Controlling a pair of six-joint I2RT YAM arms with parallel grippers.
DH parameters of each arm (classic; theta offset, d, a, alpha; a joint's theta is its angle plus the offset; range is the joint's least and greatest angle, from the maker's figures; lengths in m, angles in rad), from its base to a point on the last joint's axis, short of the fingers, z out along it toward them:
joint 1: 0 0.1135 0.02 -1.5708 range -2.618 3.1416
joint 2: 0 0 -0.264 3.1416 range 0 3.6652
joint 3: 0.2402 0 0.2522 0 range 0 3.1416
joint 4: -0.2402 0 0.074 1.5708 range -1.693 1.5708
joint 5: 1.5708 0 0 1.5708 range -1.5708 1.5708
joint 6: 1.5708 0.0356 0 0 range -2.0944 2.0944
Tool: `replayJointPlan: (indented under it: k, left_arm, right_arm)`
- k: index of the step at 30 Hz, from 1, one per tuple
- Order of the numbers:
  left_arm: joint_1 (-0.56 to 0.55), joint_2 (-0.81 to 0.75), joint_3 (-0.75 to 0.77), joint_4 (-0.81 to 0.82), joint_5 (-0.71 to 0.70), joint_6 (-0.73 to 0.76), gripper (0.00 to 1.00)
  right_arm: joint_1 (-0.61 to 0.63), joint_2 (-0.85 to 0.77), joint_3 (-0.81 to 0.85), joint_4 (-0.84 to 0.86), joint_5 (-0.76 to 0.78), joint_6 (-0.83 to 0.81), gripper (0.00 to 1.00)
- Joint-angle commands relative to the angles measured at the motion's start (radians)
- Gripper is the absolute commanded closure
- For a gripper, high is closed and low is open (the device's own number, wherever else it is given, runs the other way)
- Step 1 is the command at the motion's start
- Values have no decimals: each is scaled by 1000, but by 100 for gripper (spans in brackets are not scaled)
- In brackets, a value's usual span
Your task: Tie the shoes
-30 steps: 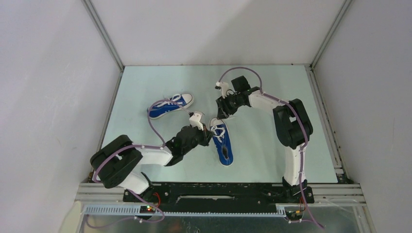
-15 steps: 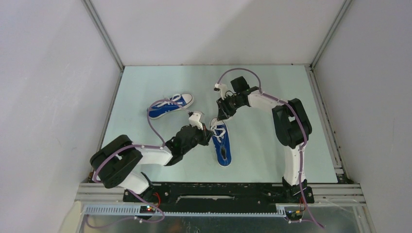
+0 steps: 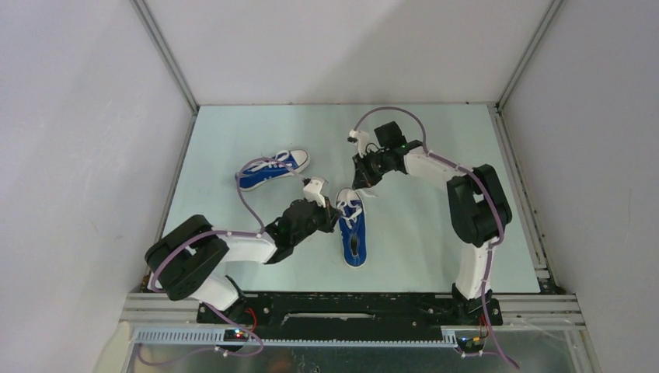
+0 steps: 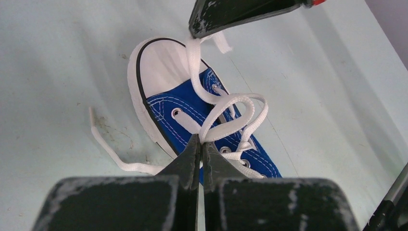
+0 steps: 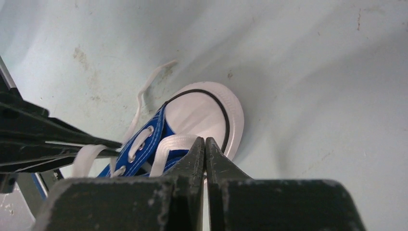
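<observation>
Two blue shoes with white laces lie on the table. One shoe [image 3: 352, 229] is in the middle, its white toe cap [image 4: 161, 67] pointing away from the arm bases. My left gripper [image 4: 199, 140] is shut on a loop of its lace [image 4: 231, 103] over the eyelets. My right gripper [image 5: 205, 140] is shut on another strand of the same lace [image 5: 168, 144] just above the toe cap [image 5: 207, 113]; its fingers [image 4: 240, 12] show at the top of the left wrist view. The second shoe [image 3: 272, 169] lies apart to the far left, untouched.
A loose lace end [image 4: 110, 154] trails on the table left of the middle shoe. The pale green table [image 3: 435, 233] is bounded by metal rails and grey walls. Both arms meet over the toe end of the middle shoe.
The right gripper has closed on the lace near the toe. The middle shoe has swung, its heel shifting left. The left gripper stayed shut on its loop.
</observation>
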Motion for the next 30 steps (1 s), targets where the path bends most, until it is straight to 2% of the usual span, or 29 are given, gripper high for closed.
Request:
replayJointPlan:
  k: [1,5,15,30]
  left_arm:
    - [8,8,49,-14,23,47,100]
    - [0,23,98,-48,94,102,100]
    - [-47,61,254,-261,131,272,100]
    - [-49,71,267,-291,57,252,100]
  right_arm:
    - [1,-144,-34,10,43,54,99]
    - [-3,-218,-66,-26,80,118,100]
    - [53,-323,-69,-132,141,222,100]
    - [125,-460,-94,-271,202,268,100]
